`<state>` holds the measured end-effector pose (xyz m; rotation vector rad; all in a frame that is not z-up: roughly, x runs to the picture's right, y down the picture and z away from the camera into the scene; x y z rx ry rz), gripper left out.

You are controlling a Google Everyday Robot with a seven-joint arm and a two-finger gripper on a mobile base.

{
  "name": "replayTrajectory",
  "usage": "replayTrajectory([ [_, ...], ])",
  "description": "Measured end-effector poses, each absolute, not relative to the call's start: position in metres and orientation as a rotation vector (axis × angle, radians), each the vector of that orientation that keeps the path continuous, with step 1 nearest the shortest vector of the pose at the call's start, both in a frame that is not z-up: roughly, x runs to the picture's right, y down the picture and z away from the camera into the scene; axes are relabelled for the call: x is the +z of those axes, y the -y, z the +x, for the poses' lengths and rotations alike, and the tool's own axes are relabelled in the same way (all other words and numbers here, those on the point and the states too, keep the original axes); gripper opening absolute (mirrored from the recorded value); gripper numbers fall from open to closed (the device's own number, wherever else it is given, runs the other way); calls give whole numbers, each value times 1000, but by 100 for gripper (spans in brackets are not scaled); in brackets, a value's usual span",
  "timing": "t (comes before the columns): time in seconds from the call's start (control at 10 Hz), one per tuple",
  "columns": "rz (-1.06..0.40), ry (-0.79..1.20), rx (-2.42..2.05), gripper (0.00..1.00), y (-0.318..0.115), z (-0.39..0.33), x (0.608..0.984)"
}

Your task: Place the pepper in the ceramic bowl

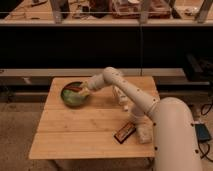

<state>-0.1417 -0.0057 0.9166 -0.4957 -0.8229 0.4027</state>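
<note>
Over the ceramic bowl (pixel 73 96), at its three o'clock rim, hangs the gripper (pixel 84 91). Pepper (pixel 74 89) lies inside the bowl; the fingers are apart, but how far cannot be told.

We see a wooden table (pixel 75 132), a dark flat bar (pixel 124 133) near its right front, a pale lump (pixel 143 134) just beside it, the gripper (pixel 85 91) by the table's far left, dark shelving (pixel 70 45) behind, a speckled floor (pixel 17 135).

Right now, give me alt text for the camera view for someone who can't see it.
A white robot arm reaches left across a wooden table, its hand over the green ceramic bowl, where the dark red pepper shows at the far rim. A dark bar lies near the front.
</note>
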Motion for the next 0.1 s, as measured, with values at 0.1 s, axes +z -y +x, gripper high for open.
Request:
replayTrajectory([
  [0.1,-494,822,405,80,6,-140,917],
])
